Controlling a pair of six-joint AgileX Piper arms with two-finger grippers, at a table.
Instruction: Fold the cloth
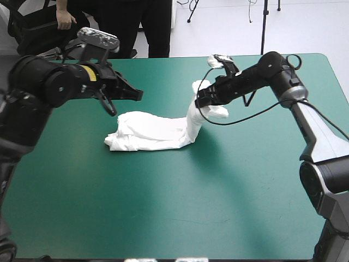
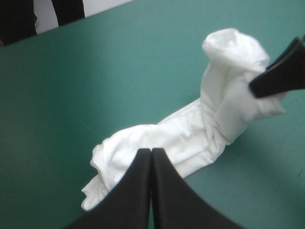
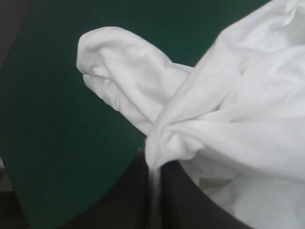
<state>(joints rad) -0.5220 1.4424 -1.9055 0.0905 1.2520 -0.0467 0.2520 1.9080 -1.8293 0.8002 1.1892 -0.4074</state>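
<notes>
The white T-shirt [image 1: 152, 131] lies as a crumpled, stretched heap near the middle of the teal-green table. One end of it is pulled up off the cover by my right gripper [image 1: 200, 101], which is shut on the T-shirt. In the right wrist view the T-shirt [image 3: 224, 129] drapes over the black fingers in bunched folds. My left gripper [image 1: 136, 94] hovers above the table behind the low end of the heap, shut and empty. The left wrist view shows its fingers meeting in a point [image 2: 151, 151] over the T-shirt [image 2: 167, 138], with a right fingertip [image 2: 279, 76] at the raised end.
The teal-green table [image 1: 180, 207] spreads wide in front of the heap and to the right. A person stands beyond the far edge at the left, not over the table top.
</notes>
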